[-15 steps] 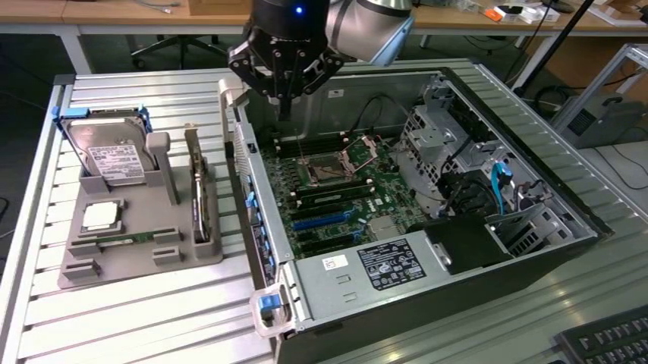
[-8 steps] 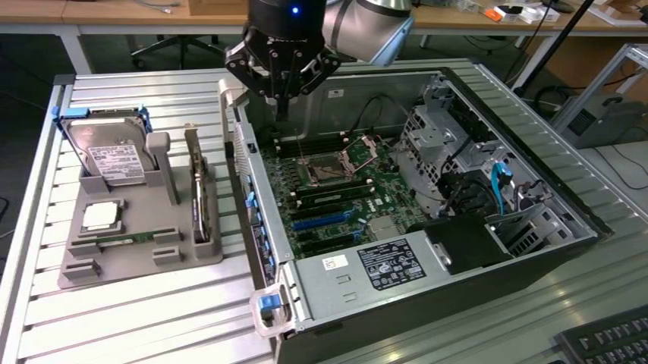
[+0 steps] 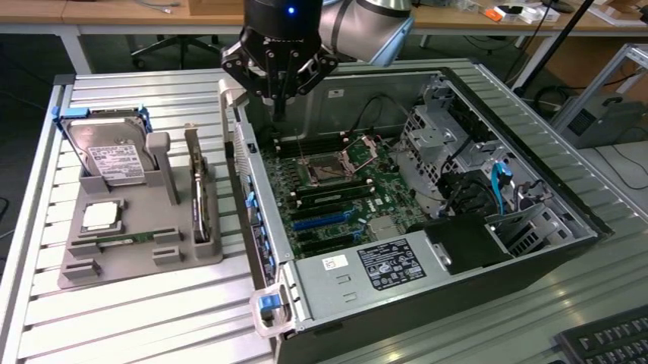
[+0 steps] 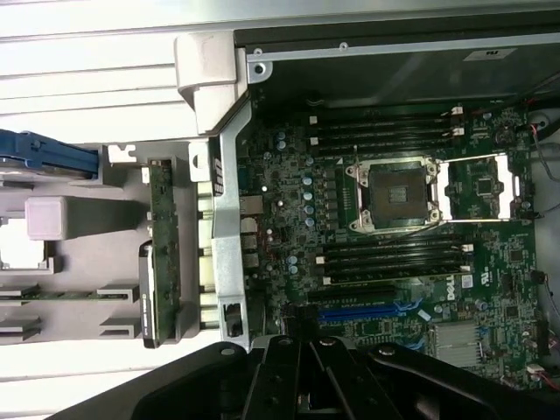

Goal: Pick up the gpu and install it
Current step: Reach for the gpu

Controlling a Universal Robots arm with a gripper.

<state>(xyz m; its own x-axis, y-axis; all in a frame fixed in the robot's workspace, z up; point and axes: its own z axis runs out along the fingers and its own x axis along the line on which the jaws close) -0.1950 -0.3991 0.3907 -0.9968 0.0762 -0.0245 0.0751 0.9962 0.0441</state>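
Fingers pressed together and empty, the black robot gripper (image 3: 278, 97) hangs over the far corner of the open black computer case (image 3: 456, 303), above its green motherboard (image 3: 354, 189). We find the gpu (image 3: 199, 189), a thin green circuit card with a black cooler, standing on edge in the grey slotted holder (image 3: 132, 265) outside the case wall. It lies to the exterior view's left of the gripper, its long axis running alongside that wall.

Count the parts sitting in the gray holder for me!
4: hard drive at the far end, square chip in front of it, memory stick nearer still, gpu on edge beside the computer case. None seem hidden.
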